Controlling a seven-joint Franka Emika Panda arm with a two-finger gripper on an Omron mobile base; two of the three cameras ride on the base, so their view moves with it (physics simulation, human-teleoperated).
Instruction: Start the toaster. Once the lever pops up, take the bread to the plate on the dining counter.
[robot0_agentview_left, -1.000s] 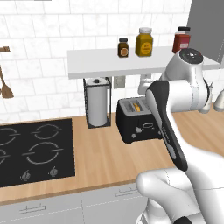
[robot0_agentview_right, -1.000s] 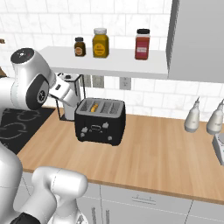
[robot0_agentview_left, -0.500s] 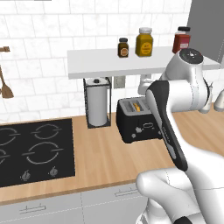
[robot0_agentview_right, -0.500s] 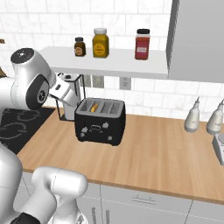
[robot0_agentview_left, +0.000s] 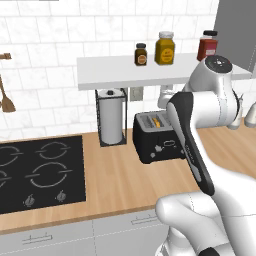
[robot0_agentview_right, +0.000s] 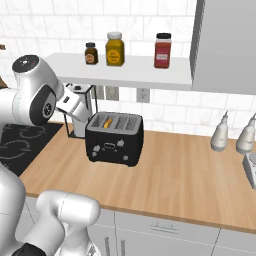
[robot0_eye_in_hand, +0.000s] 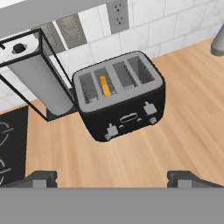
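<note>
Gripper (robot0_eye_in_hand: 111, 178) is held wide open, nothing gripped, above the wooden counter (robot0_eye_in_hand: 183, 113). Toaster (robot0_eye_in_hand: 120, 96) is seen ahead of the fingertips, well apart (paper-towel roll (robot0_eye_in_hand: 37, 78) just beside it). Bread (robot0_eye_in_hand: 104, 85) is sunk in a slot.

We see no change since a second ago: our arm holds its pose and nothing on the counter has shifted

Toaster (robot0_eye_in_hand: 118, 94) on wood counter (robot0_eye_in_hand: 183, 118)
</note>
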